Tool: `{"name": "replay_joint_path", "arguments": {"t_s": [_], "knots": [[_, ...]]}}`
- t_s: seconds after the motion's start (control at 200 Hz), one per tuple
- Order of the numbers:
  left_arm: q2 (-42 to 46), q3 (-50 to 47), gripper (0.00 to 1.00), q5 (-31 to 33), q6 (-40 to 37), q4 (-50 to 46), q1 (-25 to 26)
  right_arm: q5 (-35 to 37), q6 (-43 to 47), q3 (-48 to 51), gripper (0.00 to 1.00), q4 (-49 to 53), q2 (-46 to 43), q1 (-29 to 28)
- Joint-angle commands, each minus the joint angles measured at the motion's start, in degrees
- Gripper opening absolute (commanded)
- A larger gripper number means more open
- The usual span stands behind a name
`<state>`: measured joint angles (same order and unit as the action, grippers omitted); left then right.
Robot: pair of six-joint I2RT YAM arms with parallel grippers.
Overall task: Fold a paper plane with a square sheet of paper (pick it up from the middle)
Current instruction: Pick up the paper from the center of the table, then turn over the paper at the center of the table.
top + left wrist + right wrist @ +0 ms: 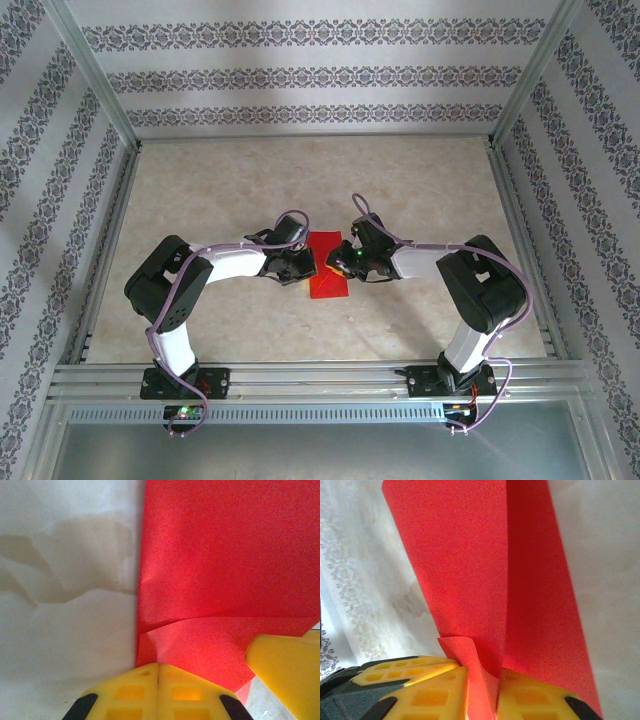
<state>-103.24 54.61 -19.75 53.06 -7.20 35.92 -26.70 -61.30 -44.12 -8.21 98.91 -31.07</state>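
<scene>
Right claw (484, 675) is closing onto the square sheet of paper (470, 570); my left claw (158, 669) is clamped shut on its edge.

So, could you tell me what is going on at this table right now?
Both arms reach in to the middle of the table, one on either side of a red sheet of paper that shows a crease and is not yet a plane. The right gripper is closing its fingers on an edge of the paper. The left gripper is shut with its fingertips at the paper's opposite edge; whether it actually grips the sheet is unclear.
</scene>
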Motion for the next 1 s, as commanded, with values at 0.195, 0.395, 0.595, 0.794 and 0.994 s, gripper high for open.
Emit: {"name": "replay_joint_path", "arguments": {"t_s": [0.195, 0.395, 0.595, 0.794, 0.994], "knots": [[-0.83, -0.91, 0.01, 1.21, -0.12, -3.79, -1.29, -0.81, 1.21, 1.28, 0.13, -1.11, 1.28, -0.75], [3.59, 0.01, 0.06, -1.44, -1.18, -1.96, -2.96, -0.39, 3.07, 0.79, 0.03, -2.67, -0.87, 0.16], [13.45, -4.22, 0.36, -9.73, 1.96, 7.35, -9.53, -3.96, 5.66, 0.36, 0.01, -7.52, -6.1, 4.57], [20.64, -9.38, 0.78, -18.62, 5.92, 19.64, -13.45, -14.04, 2.31, -0.78, 0.01, -15.43, -8.09, 10.32], [21.04, -12.34, 0.99, -24.17, 11.34, 33.57, -13.04, -20.7, -1.84, -3.64, 0.02, -20.62, -8.5, 11.12]]}}
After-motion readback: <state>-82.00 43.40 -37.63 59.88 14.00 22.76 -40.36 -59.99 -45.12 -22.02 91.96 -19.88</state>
